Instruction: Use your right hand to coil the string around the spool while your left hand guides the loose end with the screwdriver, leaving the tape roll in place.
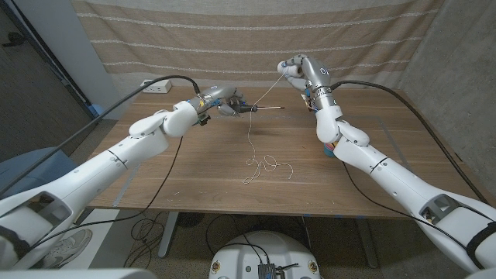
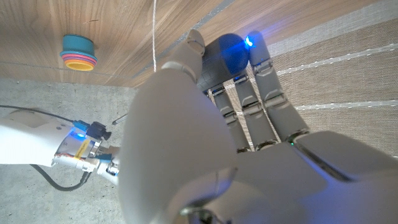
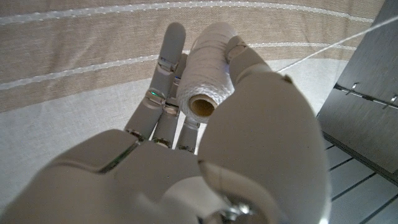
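Note:
My right hand point(image 1: 304, 75) is raised above the table's far right and grips a spool point(image 3: 208, 74) wound with white string. A strand point(image 1: 267, 91) runs from it down to the screwdriver's thin shaft point(image 1: 267, 106). My left hand point(image 1: 225, 101) holds that screwdriver level, its dark blue handle point(image 2: 227, 53) wrapped in the fingers. From the shaft the string point(image 1: 249, 136) drops to the table and ends in a loose tangle point(image 1: 267, 165). The stack of nested cups, with teal, pink and yellow bands, stands on the wood; in the head view a part of the stack point(image 1: 329, 148) shows beside my right forearm.
The wooden table point(image 1: 194, 170) backs onto a striped beige curtain point(image 1: 232, 39). A white power strip point(image 1: 155, 85) lies at the back left corner. Black cables point(image 1: 132, 97) trail along both arms.

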